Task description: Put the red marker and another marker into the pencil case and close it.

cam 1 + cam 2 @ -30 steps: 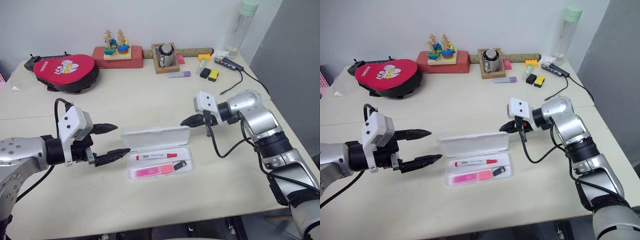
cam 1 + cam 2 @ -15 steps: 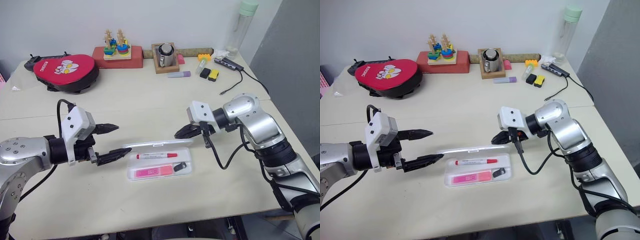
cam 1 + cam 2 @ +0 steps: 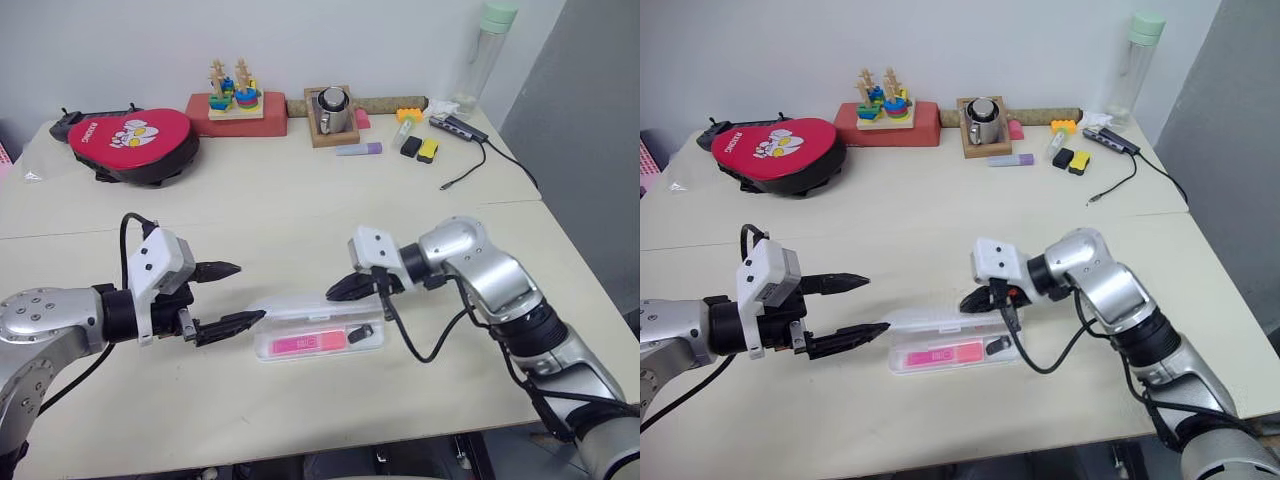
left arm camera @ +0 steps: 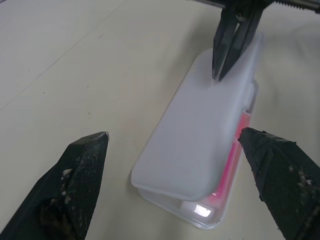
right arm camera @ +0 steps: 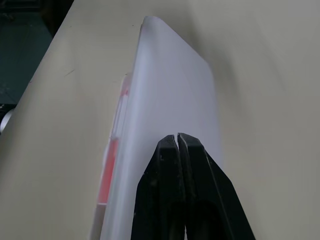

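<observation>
The white pencil case [image 3: 318, 326] lies near the table's front, its lid [image 4: 200, 135] lowered almost flat over the tray, with a gap left along the front. Another marker, the pink highlighter [image 3: 308, 344], shows through that gap beside a small black item [image 3: 361, 333]. The red marker is hidden under the lid. My right gripper [image 3: 336, 291] is shut, its tips pressing on the lid's top near the back edge. Just left of the case, my left gripper [image 3: 250, 292] is open and holds nothing, its nearer finger close to the case's left end.
At the back of the table are a red pouch [image 3: 133, 135], a wooden stacking toy [image 3: 230, 95], a metal mug on a tray [image 3: 331, 110], a purple marker [image 3: 358, 149], black and yellow blocks [image 3: 420, 148], a cable [image 3: 470, 170] and a bottle [image 3: 485, 50].
The lid has swung from upright down over the tray, covering the red marker. My right gripper moved left and down with it. The left gripper stayed put.
</observation>
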Motion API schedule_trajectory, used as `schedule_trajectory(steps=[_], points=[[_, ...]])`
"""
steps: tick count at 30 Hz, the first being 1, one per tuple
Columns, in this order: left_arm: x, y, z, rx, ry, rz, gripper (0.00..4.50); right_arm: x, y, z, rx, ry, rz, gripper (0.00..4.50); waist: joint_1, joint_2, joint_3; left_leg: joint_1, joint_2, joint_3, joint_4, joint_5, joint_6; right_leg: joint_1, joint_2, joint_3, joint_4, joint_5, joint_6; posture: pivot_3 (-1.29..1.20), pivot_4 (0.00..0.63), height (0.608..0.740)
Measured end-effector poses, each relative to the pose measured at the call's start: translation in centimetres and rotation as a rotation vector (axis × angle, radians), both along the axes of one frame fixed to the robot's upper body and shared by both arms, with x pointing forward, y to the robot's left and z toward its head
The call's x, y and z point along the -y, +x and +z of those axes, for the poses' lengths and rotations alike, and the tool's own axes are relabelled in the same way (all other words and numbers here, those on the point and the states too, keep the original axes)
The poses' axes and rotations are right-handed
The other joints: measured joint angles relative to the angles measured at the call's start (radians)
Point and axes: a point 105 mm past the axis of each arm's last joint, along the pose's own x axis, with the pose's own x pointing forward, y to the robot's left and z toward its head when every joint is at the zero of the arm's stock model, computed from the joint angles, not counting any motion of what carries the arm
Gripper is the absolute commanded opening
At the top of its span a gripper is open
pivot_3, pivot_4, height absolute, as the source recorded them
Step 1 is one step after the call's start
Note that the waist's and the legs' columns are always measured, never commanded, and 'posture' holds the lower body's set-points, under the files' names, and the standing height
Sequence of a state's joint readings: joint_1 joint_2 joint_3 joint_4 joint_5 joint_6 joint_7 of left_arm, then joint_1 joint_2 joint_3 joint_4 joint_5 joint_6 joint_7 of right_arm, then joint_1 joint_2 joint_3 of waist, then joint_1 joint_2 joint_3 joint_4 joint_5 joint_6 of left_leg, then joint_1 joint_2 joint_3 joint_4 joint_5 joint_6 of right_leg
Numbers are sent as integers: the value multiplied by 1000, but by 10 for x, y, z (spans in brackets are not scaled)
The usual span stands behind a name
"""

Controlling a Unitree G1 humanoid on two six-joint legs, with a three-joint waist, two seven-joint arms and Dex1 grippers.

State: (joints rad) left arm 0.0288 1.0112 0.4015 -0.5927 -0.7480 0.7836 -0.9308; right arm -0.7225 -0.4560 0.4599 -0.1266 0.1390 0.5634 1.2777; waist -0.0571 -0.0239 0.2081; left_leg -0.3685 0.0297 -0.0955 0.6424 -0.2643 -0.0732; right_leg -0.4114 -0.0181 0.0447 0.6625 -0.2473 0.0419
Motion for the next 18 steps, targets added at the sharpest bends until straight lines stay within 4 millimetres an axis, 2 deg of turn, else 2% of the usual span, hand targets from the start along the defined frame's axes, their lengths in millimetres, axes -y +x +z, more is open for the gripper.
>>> schedule_trajectory(steps=[9, 15, 18], points=[[0, -1, 0, -6, 9, -12, 4500, 2, 2, -12, -51, -17, -75, 57, 0, 0, 0, 0, 0, 0, 0, 0, 0, 0, 0, 0, 0, 0, 0, 0, 150, 740], [0, -1, 1, -7, 13, -18, 4500, 7, 5, -29, -92, -54, -101, 57, 0, 0, 0, 0, 0, 0, 0, 0, 0, 0, 0, 0, 0, 0, 0, 0, 150, 740], [0, -1, 1, -7, 14, -18, 4500, 7, 6, -30, -86, -51, -99, 57, 0, 0, 0, 1, 0, 0, 0, 0, 0, 1, 0, 0, 0, 0, 0, 0, 150, 740]])
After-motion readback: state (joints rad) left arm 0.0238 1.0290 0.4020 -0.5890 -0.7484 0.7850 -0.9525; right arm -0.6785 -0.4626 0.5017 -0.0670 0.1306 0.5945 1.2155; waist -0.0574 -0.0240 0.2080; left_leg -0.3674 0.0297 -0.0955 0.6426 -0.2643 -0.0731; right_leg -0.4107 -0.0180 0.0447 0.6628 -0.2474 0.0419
